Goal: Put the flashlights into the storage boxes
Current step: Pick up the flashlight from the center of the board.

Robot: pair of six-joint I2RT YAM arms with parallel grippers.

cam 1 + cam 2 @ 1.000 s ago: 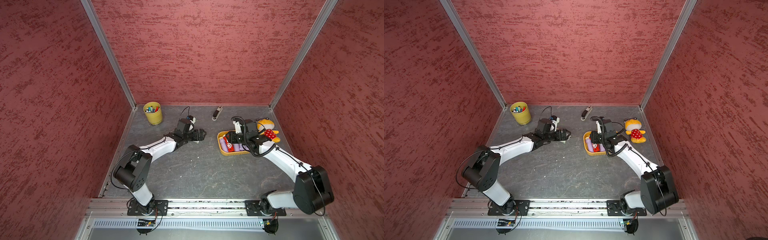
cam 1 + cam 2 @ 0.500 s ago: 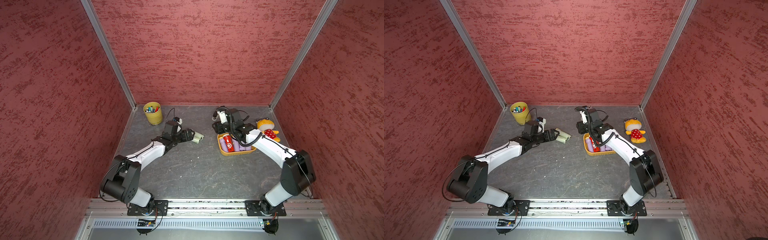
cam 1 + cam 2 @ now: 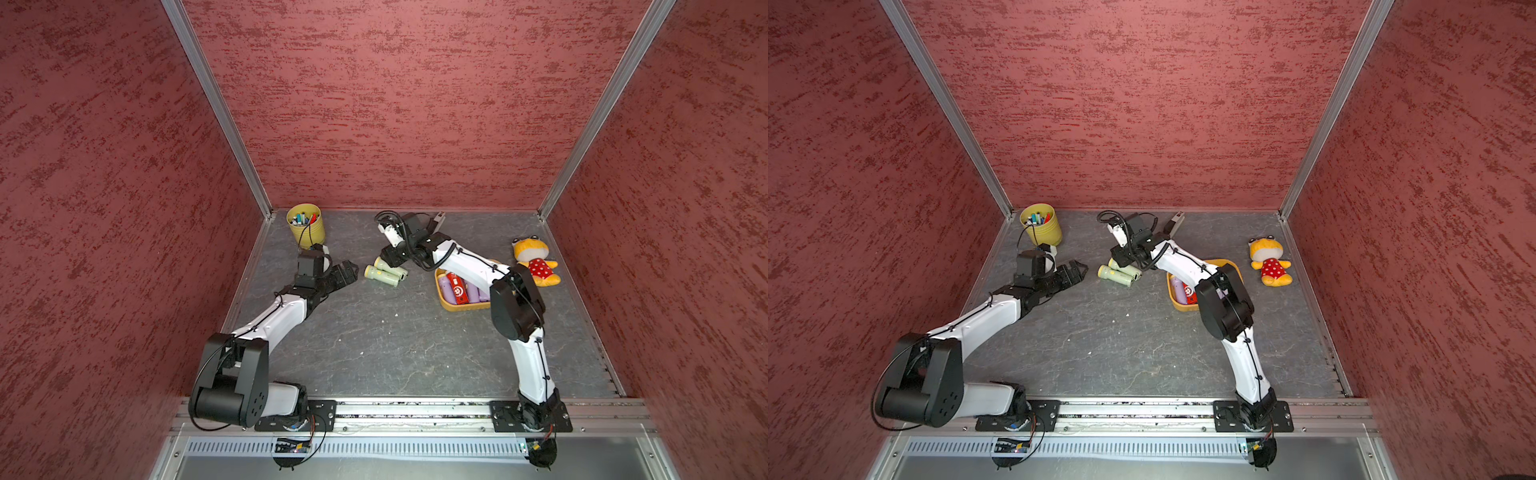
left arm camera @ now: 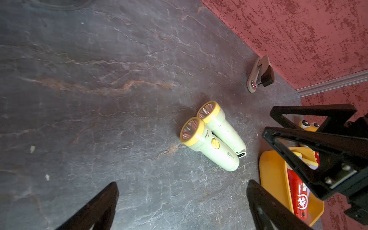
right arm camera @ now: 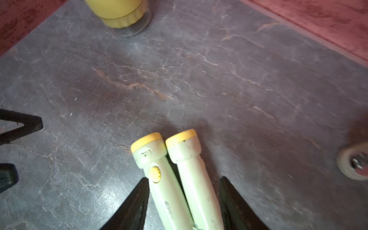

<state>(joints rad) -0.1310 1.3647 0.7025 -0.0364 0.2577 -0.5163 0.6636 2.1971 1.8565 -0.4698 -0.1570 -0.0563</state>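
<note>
Grey slate floor [image 3: 374, 340]: two pale green flashlights [image 3: 386, 273] lie side by side mid-frame, left of the orange tub [image 3: 461, 307] holding others; right gripper [image 5: 184, 179] jaws hover near both, part-open; left gripper [image 4: 182, 183] gapes wide, empty

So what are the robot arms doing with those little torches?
They are tidying torches into the orange tub. Some red and purple torches already lie in it. Two green torches lie side by side on the table. The right arm's tool is in the air near the pair, not closed on them. The left arm's tool is wide open a little way off, holding nothing.
</note>
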